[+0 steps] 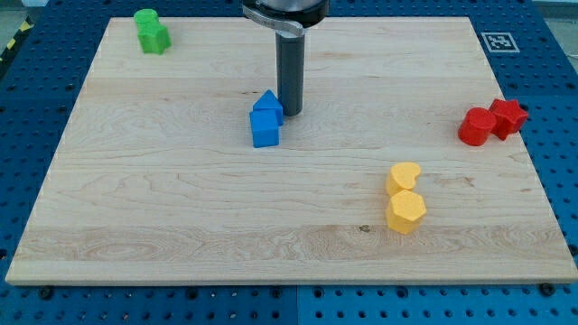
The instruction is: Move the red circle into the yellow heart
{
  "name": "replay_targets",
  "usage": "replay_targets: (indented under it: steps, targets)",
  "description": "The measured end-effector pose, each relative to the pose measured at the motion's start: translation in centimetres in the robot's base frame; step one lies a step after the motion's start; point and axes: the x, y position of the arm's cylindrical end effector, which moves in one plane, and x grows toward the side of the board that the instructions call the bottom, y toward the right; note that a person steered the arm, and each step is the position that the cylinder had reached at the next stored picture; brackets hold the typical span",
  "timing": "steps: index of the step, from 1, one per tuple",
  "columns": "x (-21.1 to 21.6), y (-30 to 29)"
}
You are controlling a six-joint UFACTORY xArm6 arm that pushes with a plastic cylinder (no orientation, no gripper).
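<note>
The red circle (475, 126) lies near the board's right edge, touching a red star (508, 117) on its right. The yellow heart (404, 176) lies lower and to the left of it, with a yellow hexagon (406, 212) touching it just below. My tip (290, 112) rests on the board near the upper middle, right beside the upper right of two blue blocks (265, 118). The tip is far to the left of the red circle and the yellow heart.
Two green blocks (151, 31) sit together at the board's top left corner. The wooden board (181, 199) lies on a blue pegboard table. A black-and-white marker tag (498, 41) is at the top right, off the board.
</note>
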Motion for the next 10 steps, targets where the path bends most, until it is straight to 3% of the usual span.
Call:
replay_targets:
  steps: [1,5,6,8,10]
  targets:
    - [0.0,0.7]
    - [4.1,15.1]
    - [4.2,15.5]
    - [8.9,20.6]
    - [9.9,31.3]
